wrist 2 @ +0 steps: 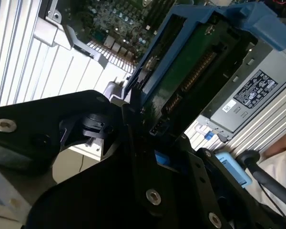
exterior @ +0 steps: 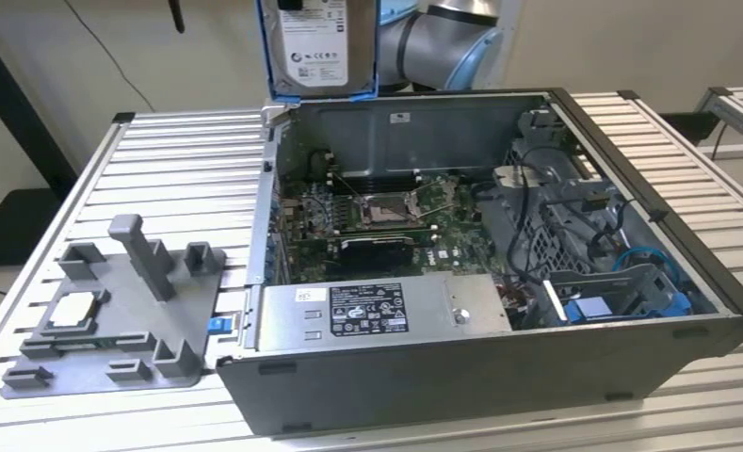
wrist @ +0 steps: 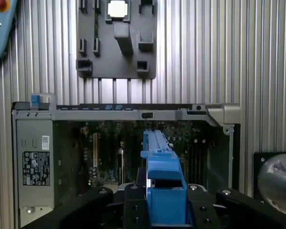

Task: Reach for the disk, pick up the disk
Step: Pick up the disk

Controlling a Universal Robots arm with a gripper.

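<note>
While I held the disk [exterior: 325, 47] upright at the upper middle of the exterior view, just above the rear wall of the open computer case [exterior: 472, 386], my gripper [wrist: 164, 207] was closed hard on it. The jaws pinched the blue bracket [wrist: 161, 157] from both sides, and no gap showed in the first wrist view.

As I judged it, the worst risk lay in where I had hold. My grip sat on the plastic frame at one end, not on the metal body, so the rest of the drive hung out beyond my fingers. A quick swing or a jolt could have flexed the bracket and let the drive twist or slide free. The motherboard [exterior: 384, 202] and the power supply [exterior: 384, 311] lay open beneath it, so a drop would likely have damaged the board as well as the disk. The disk also sat close to the case's rear rim, and a careless sideways move could have knocked its lower edge on the metal.

The disk itself was a flat silver rectangle with a white printed label facing the exterior camera, edged in bright blue. In the second wrist view its other face [wrist 2: 195, 67] showed a dark green circuit board with a connector row, again inside the blue frame. It looked rigid and smooth, and the bracket looked the more yielding part
</note>
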